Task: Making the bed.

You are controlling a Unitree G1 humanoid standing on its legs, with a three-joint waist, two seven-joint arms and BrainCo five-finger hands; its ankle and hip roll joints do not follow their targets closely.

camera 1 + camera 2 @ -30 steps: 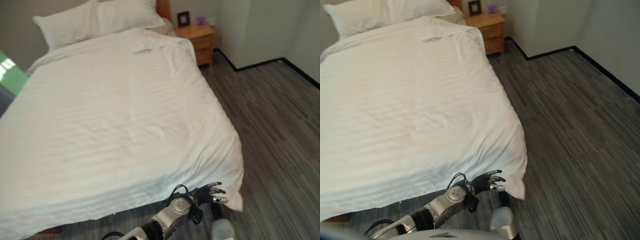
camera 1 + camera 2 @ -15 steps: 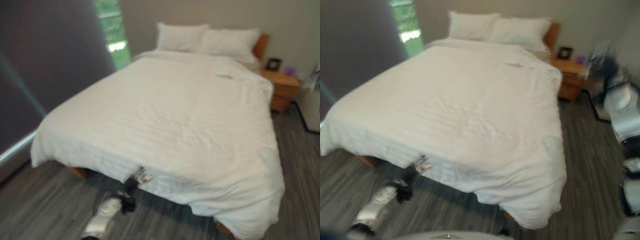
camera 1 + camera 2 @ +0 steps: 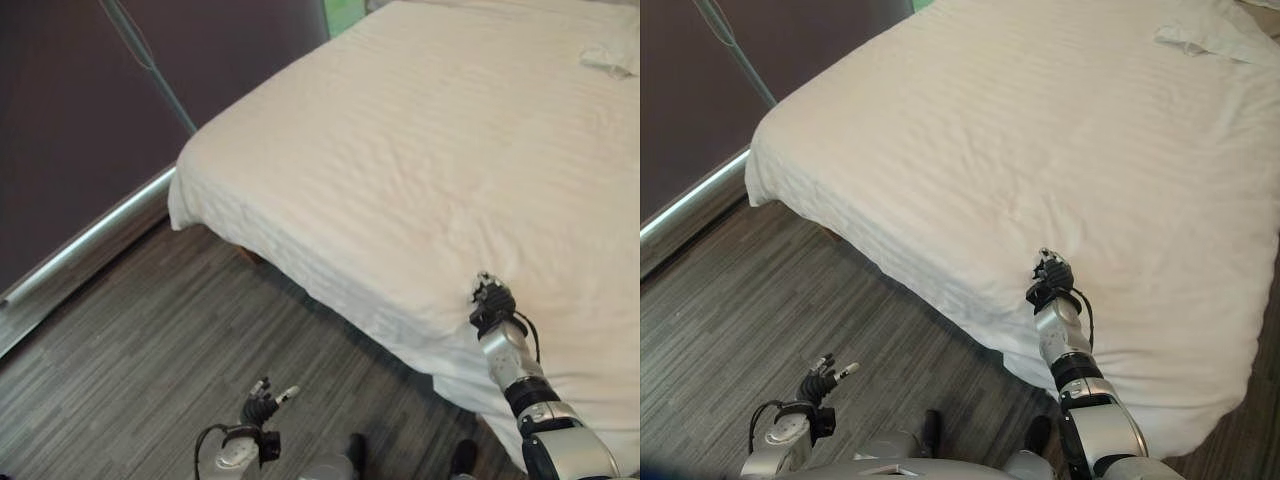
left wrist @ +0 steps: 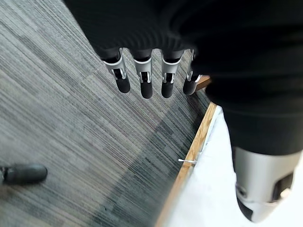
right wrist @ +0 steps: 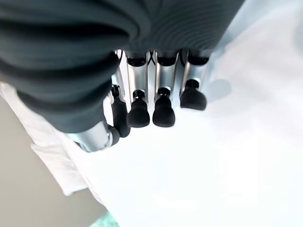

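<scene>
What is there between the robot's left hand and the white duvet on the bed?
In the left eye view, bare grey wood-pattern floor lies between the left hand and the hanging edge of the duvet. Nothing else is there.

Silver-grey jointed right arm (image 3: 1072, 352) ends in a dark ribbed-covered right hand (image 3: 1050, 274) (silver fingers (image 5: 163, 90), black rounded tips).

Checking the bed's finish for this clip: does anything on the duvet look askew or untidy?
Mostly smooth. One small rumpled fold of white cloth sits on the duvet near its far right side, breaking the flat surface. The right hand hovers over the near edge; the left hand hangs above the floor.
</scene>
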